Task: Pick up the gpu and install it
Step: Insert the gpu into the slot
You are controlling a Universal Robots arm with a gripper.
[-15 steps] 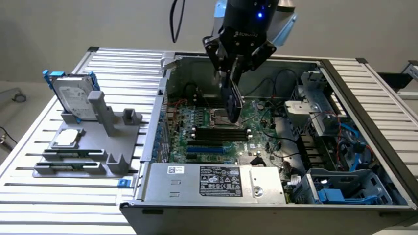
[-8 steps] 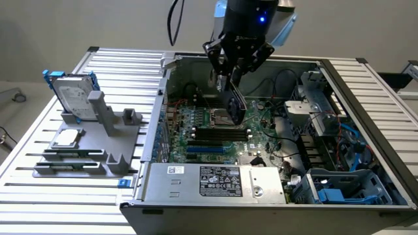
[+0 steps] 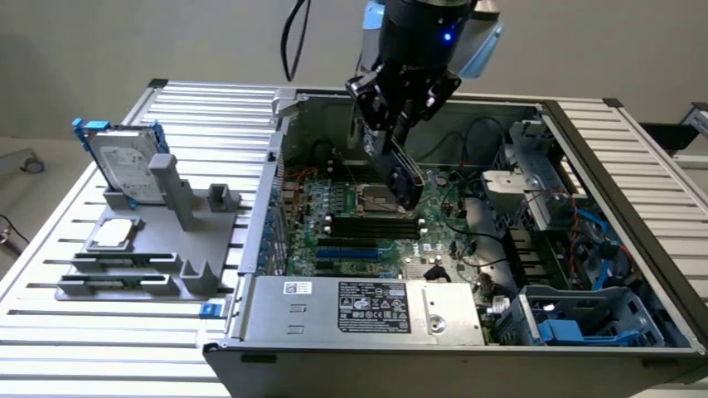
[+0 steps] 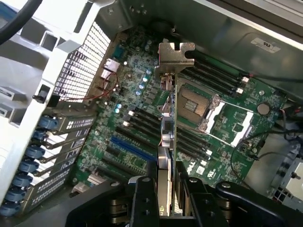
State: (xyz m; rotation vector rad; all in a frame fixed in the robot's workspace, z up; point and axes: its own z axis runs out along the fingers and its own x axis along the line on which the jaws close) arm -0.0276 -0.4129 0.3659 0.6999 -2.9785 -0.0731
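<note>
Exterior view: the claw [image 3: 393, 116] is seen lowered into the open computer case [image 3: 249, 332], which lies on the slatted metal surface [image 3: 111, 348]. The gpu [image 3: 400, 174] is clamped between the claw's fingers and hangs below them as a dark, thin card. It is tilted, with its lower end towards the near side. This lower end is placed over the middle of the green motherboard [image 3: 332, 211], just by the processor socket [image 3: 370, 197]. Whether the card touches the board cannot be told. A power supply [image 3: 366, 307] is fitted along the near wall of the case.

On the exterior view's left, close beside the case, a grey fixture [image 3: 188, 215] is set on the surface. A silver hard drive [image 3: 122, 162] with blue rails is held upright in it, and a small flat processor [image 3: 114, 234] lies on it nearer the camera.

From the wrist view, the gpu [image 4: 168, 137] is seen edge-on, gripped on both faces by the black fingers [image 4: 144, 198] of the claw [image 4: 166, 189]. Its silver bracket [image 4: 176, 56] is at the end farthest from the claw. The card is held above the motherboard [image 4: 142, 85], between the processor socket [image 4: 194, 106] and a blue slot [image 4: 132, 149].
</note>
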